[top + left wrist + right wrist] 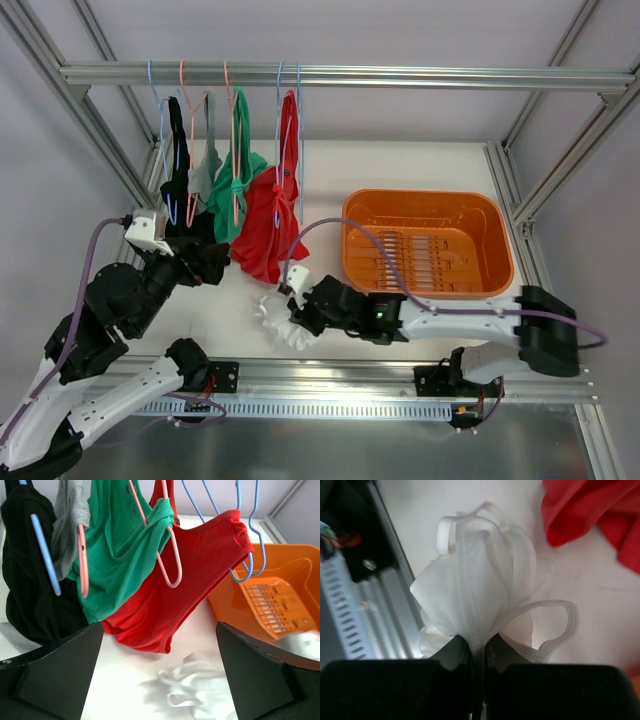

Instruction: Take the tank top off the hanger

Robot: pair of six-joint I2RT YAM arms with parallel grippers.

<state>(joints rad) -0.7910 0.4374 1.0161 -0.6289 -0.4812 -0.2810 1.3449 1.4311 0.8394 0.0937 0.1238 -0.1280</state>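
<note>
A white tank top [470, 595] was held bunched above the white desk [400, 160], near its front edge, between the two arms. It was on no hanger. The right tool [478, 650] was clamped on a fold of it, fingers pressed together with cloth between them. Its straps looped loosely upward and out to the side.

The left tool [212, 262] stood wide apart and held nothing. It faced a row of garments hanging from a metal rail [340, 75]. These were black, grey, a green top [120, 555] on a pink hanger [170, 555], and a red top [200, 575] on a blue hanger [245, 545]. An orange basket [420, 195] sat to the right.

The white garment looked light, thin and limp. It would probably fold and sag wherever it was unsupported, and the straps could snag. A pinch on gathered body fabric, as here, seemed surer than a single strap, which might stretch or slip.
</note>
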